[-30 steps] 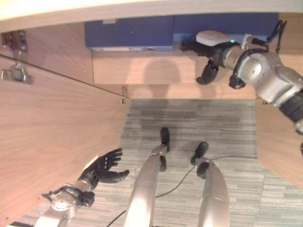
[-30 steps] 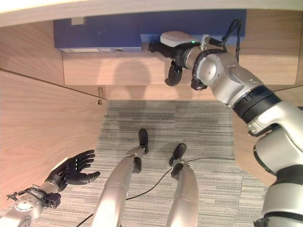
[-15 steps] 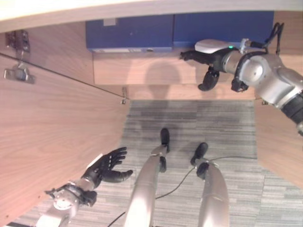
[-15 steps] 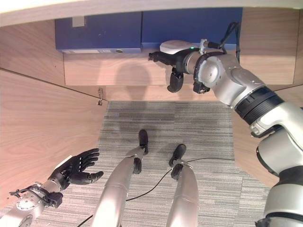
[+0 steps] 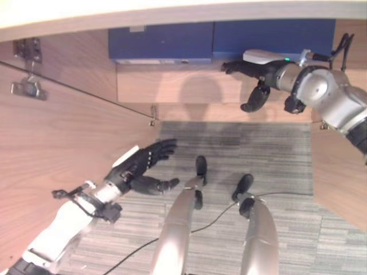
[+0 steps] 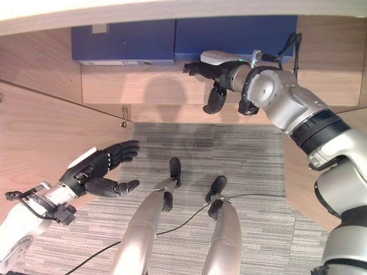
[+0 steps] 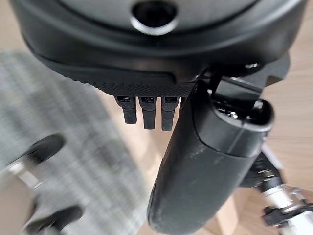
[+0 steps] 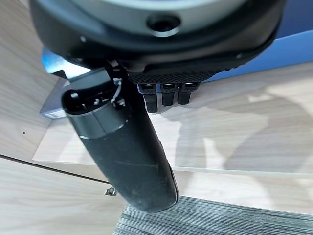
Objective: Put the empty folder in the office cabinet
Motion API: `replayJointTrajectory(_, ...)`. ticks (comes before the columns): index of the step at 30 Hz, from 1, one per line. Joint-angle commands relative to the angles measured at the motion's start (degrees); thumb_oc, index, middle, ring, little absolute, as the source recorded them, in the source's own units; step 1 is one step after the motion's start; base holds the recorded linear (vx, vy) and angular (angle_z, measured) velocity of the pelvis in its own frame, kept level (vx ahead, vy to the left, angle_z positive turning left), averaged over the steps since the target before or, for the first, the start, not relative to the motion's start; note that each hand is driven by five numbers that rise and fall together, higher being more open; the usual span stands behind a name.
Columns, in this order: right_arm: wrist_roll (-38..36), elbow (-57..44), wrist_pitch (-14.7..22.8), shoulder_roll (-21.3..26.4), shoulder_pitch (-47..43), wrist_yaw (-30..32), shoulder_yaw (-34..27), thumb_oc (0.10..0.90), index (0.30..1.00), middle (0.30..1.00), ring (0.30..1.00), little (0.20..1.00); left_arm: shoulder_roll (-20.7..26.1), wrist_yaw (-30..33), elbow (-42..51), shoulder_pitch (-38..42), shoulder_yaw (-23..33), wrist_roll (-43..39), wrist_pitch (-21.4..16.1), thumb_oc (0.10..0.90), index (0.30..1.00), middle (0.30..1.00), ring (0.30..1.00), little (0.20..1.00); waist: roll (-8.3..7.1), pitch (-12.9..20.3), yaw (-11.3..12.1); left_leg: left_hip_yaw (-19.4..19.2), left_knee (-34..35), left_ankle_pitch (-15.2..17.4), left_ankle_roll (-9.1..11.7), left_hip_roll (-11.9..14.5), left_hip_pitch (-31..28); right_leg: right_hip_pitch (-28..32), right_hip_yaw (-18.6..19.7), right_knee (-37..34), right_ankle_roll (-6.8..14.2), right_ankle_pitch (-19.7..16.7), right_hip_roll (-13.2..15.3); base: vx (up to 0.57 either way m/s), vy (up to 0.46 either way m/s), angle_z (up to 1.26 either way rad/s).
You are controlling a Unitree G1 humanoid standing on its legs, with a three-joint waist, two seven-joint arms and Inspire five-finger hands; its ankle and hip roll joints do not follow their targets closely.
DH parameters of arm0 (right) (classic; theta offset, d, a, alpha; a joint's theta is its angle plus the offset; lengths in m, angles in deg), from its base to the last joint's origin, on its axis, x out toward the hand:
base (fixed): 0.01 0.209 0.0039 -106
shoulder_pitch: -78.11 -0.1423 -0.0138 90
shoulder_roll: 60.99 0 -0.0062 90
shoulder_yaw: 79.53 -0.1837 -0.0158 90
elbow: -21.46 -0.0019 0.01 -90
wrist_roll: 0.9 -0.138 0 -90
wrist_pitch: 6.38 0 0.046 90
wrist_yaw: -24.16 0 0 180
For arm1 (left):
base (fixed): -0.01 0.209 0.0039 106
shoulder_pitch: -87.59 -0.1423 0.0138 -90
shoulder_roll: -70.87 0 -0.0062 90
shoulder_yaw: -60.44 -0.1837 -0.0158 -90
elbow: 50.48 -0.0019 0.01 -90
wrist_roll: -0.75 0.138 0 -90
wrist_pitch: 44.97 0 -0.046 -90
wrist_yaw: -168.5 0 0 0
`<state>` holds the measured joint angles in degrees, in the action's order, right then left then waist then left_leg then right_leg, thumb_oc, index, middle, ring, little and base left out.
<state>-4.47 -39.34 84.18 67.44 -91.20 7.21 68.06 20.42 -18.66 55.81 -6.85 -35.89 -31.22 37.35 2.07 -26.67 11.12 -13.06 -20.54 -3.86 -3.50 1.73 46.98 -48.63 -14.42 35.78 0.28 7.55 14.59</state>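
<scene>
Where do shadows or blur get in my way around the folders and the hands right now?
Eye views: a soft round shadow lies on the shelf below the blue folders, right hand sharp. Left wrist view: carpet blurred, left hand crisp. Right wrist view: hand shadows streak the shelf.

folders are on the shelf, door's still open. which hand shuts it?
Left, likely. The left hand, fingers open, hovers right beside the open cabinet door on that side. The right hand, also open, is up at the shelf by the blue folders, far from the door.
</scene>
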Motion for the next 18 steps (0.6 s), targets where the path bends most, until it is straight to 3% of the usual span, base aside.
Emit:
replayJointTrajectory(1, 1.6, 1.8, -2.9, 1.9, 2.2, -0.1, 2.7, 0.8, 0.9, 0.9, 0.9, 0.9, -2.1, 7.3, 5.4, 0.8, 7.1, 12.6, -5.6, 0.8, 0.9, 0.9, 0.9, 0.9, -0.29, -0.1, -0.3, 5.2, -2.3, 11.1, 1.2, -0.5, -0.2, 1.1, -1.7, -5.1, 2.9, 1.3, -1.5, 0.0, 0.0, 0.0)
replayJointTrajectory(2, 2.3, -0.4, -3.2, 1.5, 1.5, 1.0, 0.4, 0.8, 0.9, 0.9, 0.9, 0.9, -4.8, 9.4, 4.8, 3.3, 9.0, 18.8, -5.2, 0.8, 0.9, 0.9, 0.9, 0.9, -0.94, -0.1, -0.9, 5.2, -2.2, 11.3, 1.3, -0.3, -0.3, 1.0, -1.6, -5.2, 3.0, 1.4, -1.7, 0.0, 0.0, 0.0)
replayJointTrajectory(3, 2.4, -0.6, -3.4, 1.6, 1.5, 1.0, 0.3, 0.8, 0.9, 0.9, 0.9, 0.9, -4.9, 9.6, 4.8, 3.4, 9.0, 19.2, -5.2, 0.8, 0.9, 0.9, 0.9, 0.9, -0.97, -0.2, -0.9, 5.2, -2.2, 11.3, 1.3, -0.3, -0.3, 1.0, -1.5, -5.2, 3.0, 1.4, -1.7, 0.0, 0.0, 0.0)
replayJointTrajectory(6, 5.8, -9.9, -3.5, 2.1, 0.7, 4.7, -5.1, 0.8, 0.9, 0.9, 0.9, 0.9, -8.2, 14.5, 2.5, 9.4, 11.2, 33.6, -3.3, 0.8, 0.9, 0.9, 0.9, 0.9, -2.57, -0.1, -2.3, 5.1, -2.0, 11.6, 1.5, 0.0, -0.2, 0.9, -1.5, -5.8, 3.1, 1.2, -1.9, 0.0, 0.0, 0.0)
replayJointTrajectory(11, 11.9, -16.7, -4.7, 2.4, 1.4, 6.5, -10.6, 0.8, 0.9, 0.9, 0.9, 0.9, -10.1, 16.6, 0.3, 15.8, 10.1, 40.5, -1.7, 0.8, 0.9, 0.9, 0.9, 0.9, -3.72, -0.2, -3.6, 4.8, -1.9, 11.9, 1.5, 0.1, -0.1, 0.6, -1.1, -6.2, 3.1, 0.9, -2.2, 0.0, 0.0, -0.06)
replayJointTrajectory(18, 17.8, -25.5, -6.0, -1.2, 1.5, 6.3, -16.0, 0.8, 0.9, 0.9, 0.9, 0.9, -11.3, 17.7, -5.4, 26.4, 6.6, 46.8, 2.5, 0.8, 0.9, 0.9, 0.9, 0.9, -5.22, -0.2, -6.3, 4.3, -2.7, 12.4, 1.2, 0.5, 0.7, -0.1, -0.5, -6.2, 2.9, 0.6, -2.9, 0.0, 0.01, -0.12)
